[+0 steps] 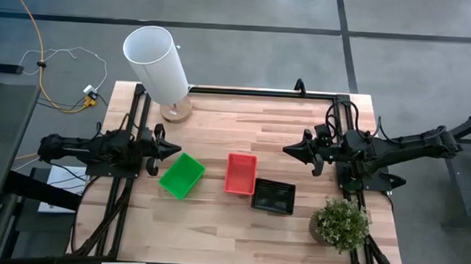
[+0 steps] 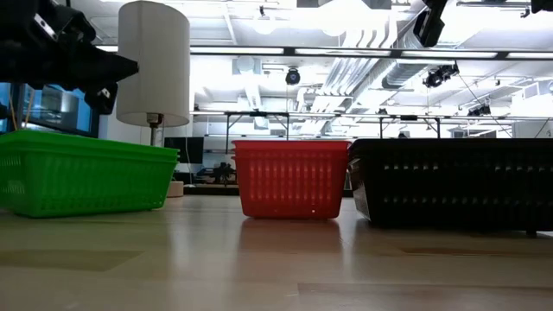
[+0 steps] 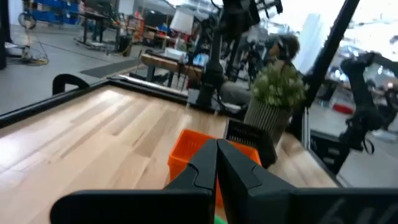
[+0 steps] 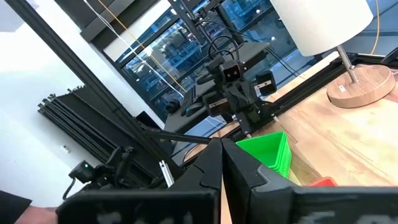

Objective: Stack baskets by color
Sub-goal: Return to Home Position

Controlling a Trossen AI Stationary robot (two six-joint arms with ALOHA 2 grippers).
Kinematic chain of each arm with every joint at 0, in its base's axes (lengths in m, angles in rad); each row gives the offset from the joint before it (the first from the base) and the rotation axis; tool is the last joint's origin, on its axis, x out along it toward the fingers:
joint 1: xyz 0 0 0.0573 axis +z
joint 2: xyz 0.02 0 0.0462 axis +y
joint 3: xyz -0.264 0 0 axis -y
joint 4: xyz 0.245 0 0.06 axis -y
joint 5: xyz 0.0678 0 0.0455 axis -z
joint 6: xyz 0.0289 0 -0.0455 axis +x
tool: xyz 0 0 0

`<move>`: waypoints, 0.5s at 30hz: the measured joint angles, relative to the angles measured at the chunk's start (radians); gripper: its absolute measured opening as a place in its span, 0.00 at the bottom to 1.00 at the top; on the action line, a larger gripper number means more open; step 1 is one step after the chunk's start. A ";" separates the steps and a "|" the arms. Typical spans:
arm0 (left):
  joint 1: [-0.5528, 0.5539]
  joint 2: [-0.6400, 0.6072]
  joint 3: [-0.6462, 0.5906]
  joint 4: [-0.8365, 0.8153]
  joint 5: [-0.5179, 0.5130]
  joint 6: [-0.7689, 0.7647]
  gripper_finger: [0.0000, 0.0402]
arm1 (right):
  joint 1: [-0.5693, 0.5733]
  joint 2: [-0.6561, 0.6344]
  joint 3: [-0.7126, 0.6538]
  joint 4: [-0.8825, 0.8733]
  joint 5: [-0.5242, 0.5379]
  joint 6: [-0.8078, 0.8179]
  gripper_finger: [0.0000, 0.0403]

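Note:
Three baskets rest by their bottoms on the wooden table: a green basket (image 1: 182, 175) at the left, a red basket (image 1: 241, 173) in the middle and a black basket (image 1: 273, 196) to its right and nearer. In the low view they stand in a row: green basket (image 2: 82, 173), red basket (image 2: 290, 178), black basket (image 2: 454, 184). My left gripper (image 1: 173, 149) is shut and level, just left of the green basket and above the table. My right gripper (image 1: 289, 149) is shut, level, raised to the right of the red basket. Neither holds anything.
A white cylinder lamp (image 1: 157, 62) on a round wooden base (image 1: 175, 109) stands at the far left. A potted green plant (image 1: 341, 222) sits at the near right corner. Bare wood lies along the table's far middle and near left.

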 joint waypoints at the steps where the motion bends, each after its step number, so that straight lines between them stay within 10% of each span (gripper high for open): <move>1: 0.000 0.007 0.000 -0.006 0.007 0.011 0.00 | 0.000 0.000 0.000 0.000 0.000 0.000 0.00; 15: 0.000 0.069 0.000 -0.009 0.036 0.034 0.00 | 0.000 -0.052 -0.004 -0.259 0.027 0.055 0.00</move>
